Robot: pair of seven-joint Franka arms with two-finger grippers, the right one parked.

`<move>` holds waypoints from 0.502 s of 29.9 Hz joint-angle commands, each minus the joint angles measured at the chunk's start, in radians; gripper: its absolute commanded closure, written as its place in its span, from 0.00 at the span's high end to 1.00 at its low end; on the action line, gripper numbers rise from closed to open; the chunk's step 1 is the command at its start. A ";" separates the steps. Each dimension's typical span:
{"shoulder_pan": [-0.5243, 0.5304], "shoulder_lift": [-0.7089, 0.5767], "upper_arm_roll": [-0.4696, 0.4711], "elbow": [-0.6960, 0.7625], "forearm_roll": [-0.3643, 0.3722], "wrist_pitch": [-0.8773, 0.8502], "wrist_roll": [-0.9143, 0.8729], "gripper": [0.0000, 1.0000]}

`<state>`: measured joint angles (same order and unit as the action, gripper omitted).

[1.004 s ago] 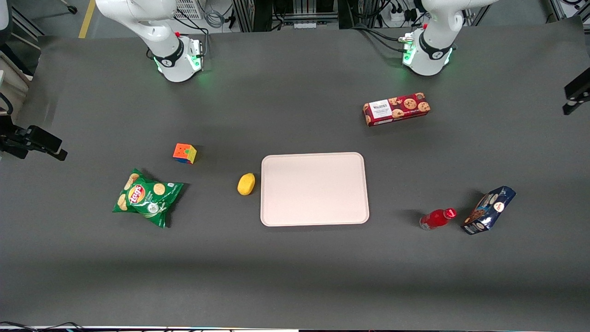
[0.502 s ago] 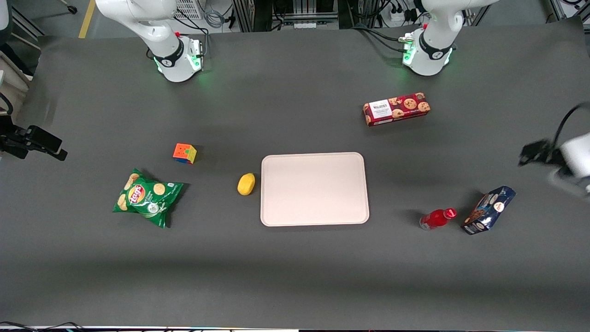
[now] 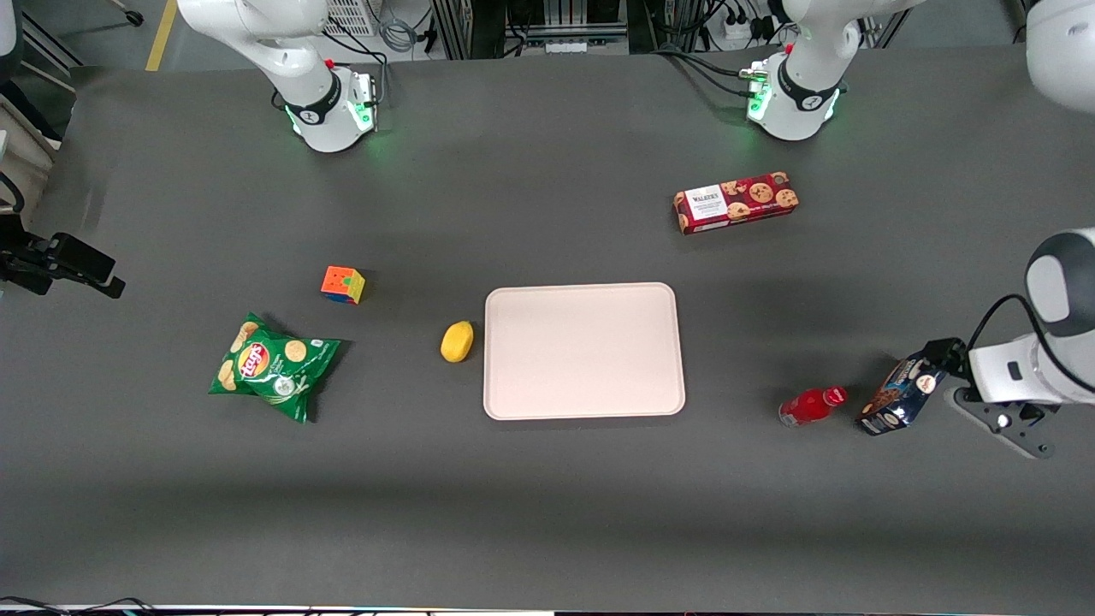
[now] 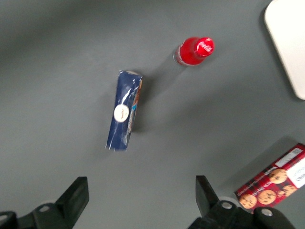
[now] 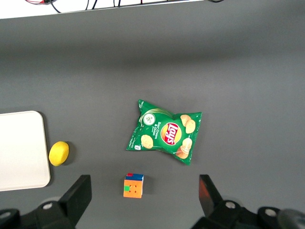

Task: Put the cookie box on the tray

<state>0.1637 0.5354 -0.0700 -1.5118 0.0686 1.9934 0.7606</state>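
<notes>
Gripper (image 4: 138, 198) wide open, hovering near the cookie box (image 4: 125, 110), nothing held. Box stands on its narrow edge beside the bottle (image 4: 195, 49); an off-centre approach could topple either. Tray (image 3: 583, 351) well apart.

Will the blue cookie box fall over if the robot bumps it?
Probably. The cookie box stands on a narrow edge, tall and thin, so a sideways nudge might tip it. It looks like stiff cardboard, so it should hold its shape when squeezed. The open end effector hovers just above it, and the red bottle stands close beside it.
</notes>
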 commanded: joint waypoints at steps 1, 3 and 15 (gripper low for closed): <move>0.017 0.020 0.001 -0.076 0.013 0.149 0.040 1.00; 0.019 0.024 0.002 -0.109 0.013 0.194 0.040 1.00; 0.016 0.012 -0.001 -0.198 0.011 0.234 0.023 1.00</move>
<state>0.1816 0.5824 -0.0696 -1.6534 0.0695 2.1930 0.7832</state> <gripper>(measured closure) 0.000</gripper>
